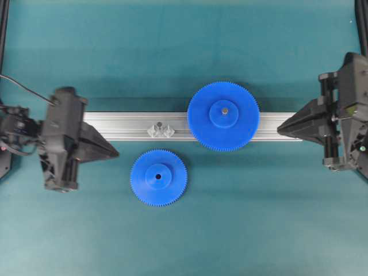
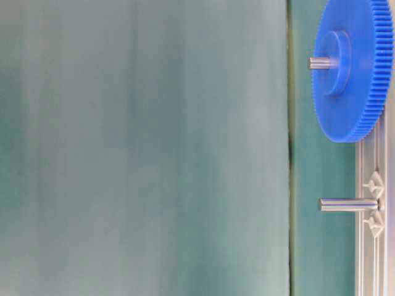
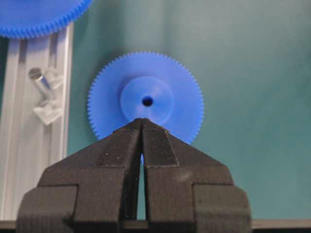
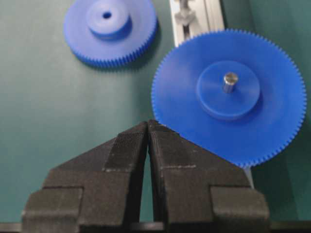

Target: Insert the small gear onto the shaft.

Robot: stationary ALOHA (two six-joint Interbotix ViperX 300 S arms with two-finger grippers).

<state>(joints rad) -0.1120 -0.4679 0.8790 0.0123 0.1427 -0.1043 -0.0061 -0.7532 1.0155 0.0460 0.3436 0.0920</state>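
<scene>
Nothing of the insertion looks done yet: the small gear (image 1: 158, 177) lies flat on the green bench (image 1: 259, 230), just in front of the rail and apart from it, with its hub up and its centre hole open. The shaft (image 1: 159, 125) stands bare on the aluminium rail (image 1: 126, 126), a short way beyond the gear, with nothing threaded onto it. By my reading the whole job is still ahead: picking the gear up, carrying it over the pin, lining up the hole and lowering it.

The small gear is matte blue plastic, a disc with fine, even teeth all round the rim and a raised round hub. The shaft is a thin grey metal pin, smooth and slightly shiny, rising from a bright X-shaped bracket seated in the rail's groove (the table-level view shows it clearly proud of the rail). The rail itself is ribbed, brushed metal. Further along it sits the larger gear (image 1: 223, 115), same blue plastic, already on its own pin.

The left gripper (image 3: 142, 121) hovers near the small gear's edge, jaws clenched and holding nothing; the right gripper (image 4: 148, 124) is likewise clenched and empty, by the larger gear's rim. Both have black, finely textured pads.
</scene>
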